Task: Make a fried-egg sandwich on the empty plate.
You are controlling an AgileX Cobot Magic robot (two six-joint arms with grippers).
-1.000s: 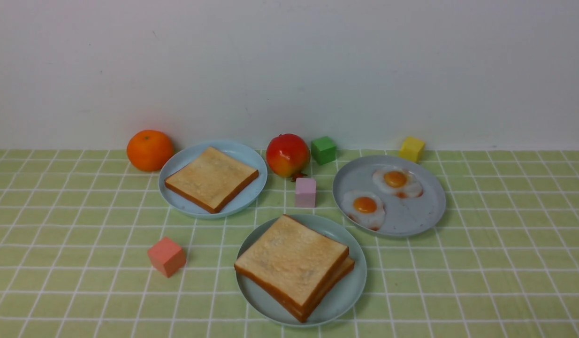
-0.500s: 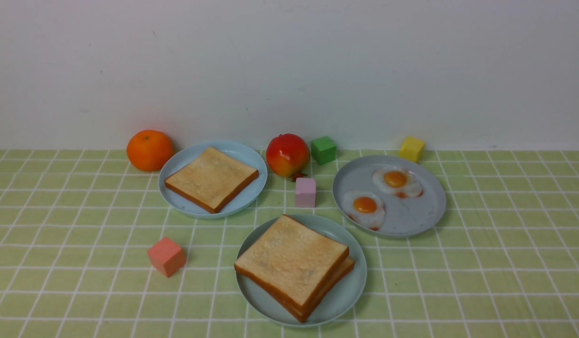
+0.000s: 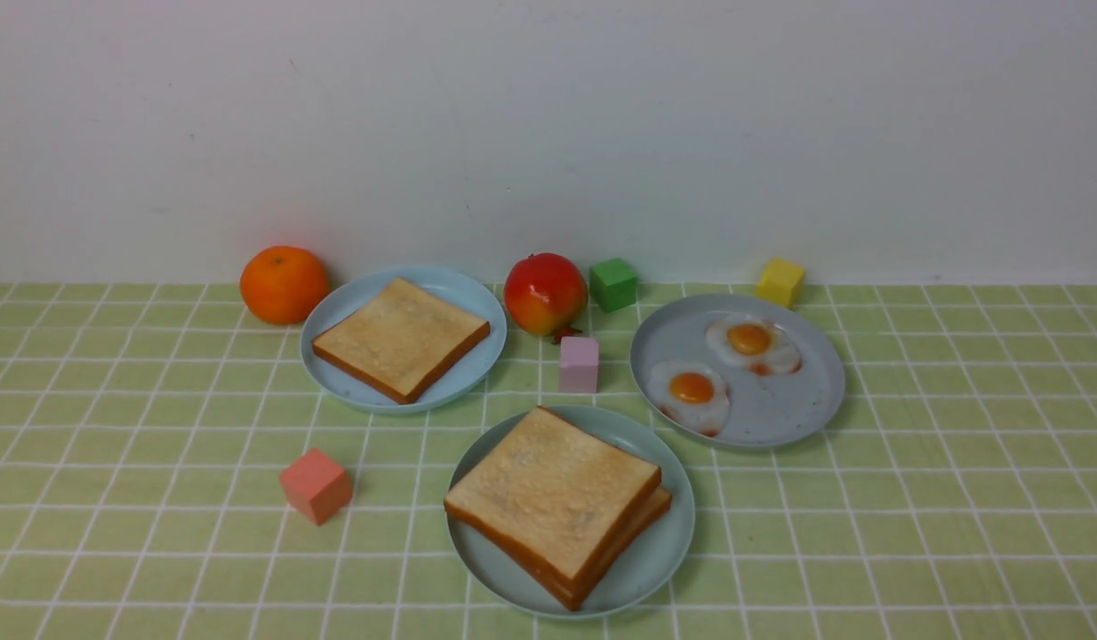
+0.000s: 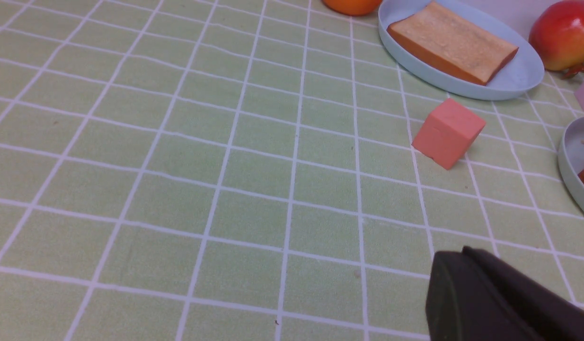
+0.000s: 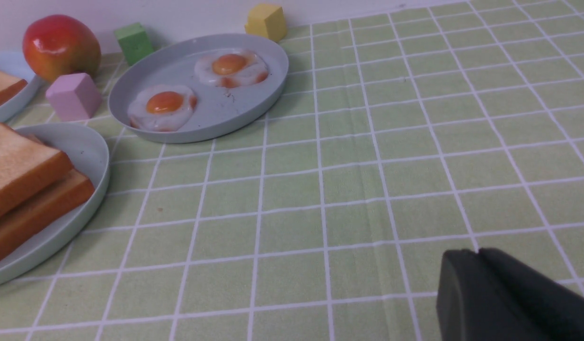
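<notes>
Two golden toast slices (image 3: 553,498) lie stacked on the pale mint-green plate (image 3: 664,569) at the front centre. I see no egg between them. They also show in the right wrist view (image 5: 22,184). Two fried eggs (image 3: 691,391) (image 3: 751,342) lie on the grey-lavender plate (image 3: 780,418). One toast slice (image 3: 397,338) lies on the sky-blue plate (image 3: 473,373). My left gripper (image 4: 462,250) is shut and empty, low over the cloth short of the coral cube (image 4: 448,132). My right gripper (image 5: 478,252) is shut and empty, to the right of the plates. Neither shows in the front view.
An orange (image 3: 284,284), a red-yellow fruit (image 3: 545,293), a green cube (image 3: 612,284), a yellow cube (image 3: 780,281) and a pink cube (image 3: 579,364) stand around the plates. The coral cube (image 3: 316,484) sits front left. A white wall closes the back.
</notes>
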